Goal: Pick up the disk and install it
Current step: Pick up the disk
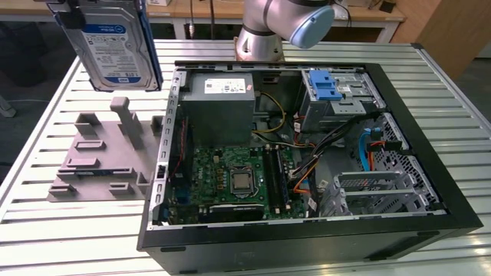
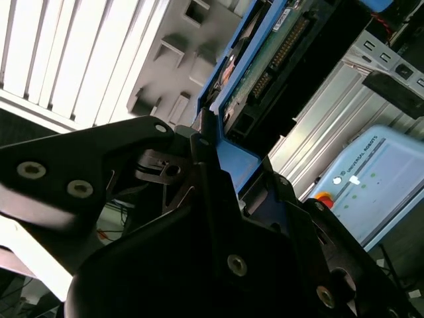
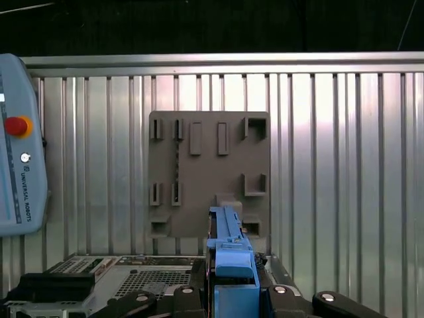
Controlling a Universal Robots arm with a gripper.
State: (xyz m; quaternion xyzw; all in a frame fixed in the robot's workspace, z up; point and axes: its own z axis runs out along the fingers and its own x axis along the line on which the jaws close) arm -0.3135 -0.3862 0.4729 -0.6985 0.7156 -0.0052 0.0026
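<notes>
Above the grey fixture plate [image 1: 100, 158], the gripper [image 3: 235, 291] clamps the disk [image 1: 115, 49] (blue-and-white label showing) by its blue bracket [image 3: 232, 255].

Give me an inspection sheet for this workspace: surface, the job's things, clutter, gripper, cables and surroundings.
Surface: slatted metal table carrying an open computer case and a grey fixture plate.
Job's things: the disk is held upright in the air, to the exterior view's left of the case, and is not yet installed.
Clutter: a thin dark memory stick in the fixture plate's slots.
Gripper: the gripper is shut on the disk's blue bracket.
Cables: yellow and black wires, a blue cable and orange wires lie loose inside the case.
Surroundings: robot base behind the case, a teach pendant with a red button, wooden benches beyond.
</notes>
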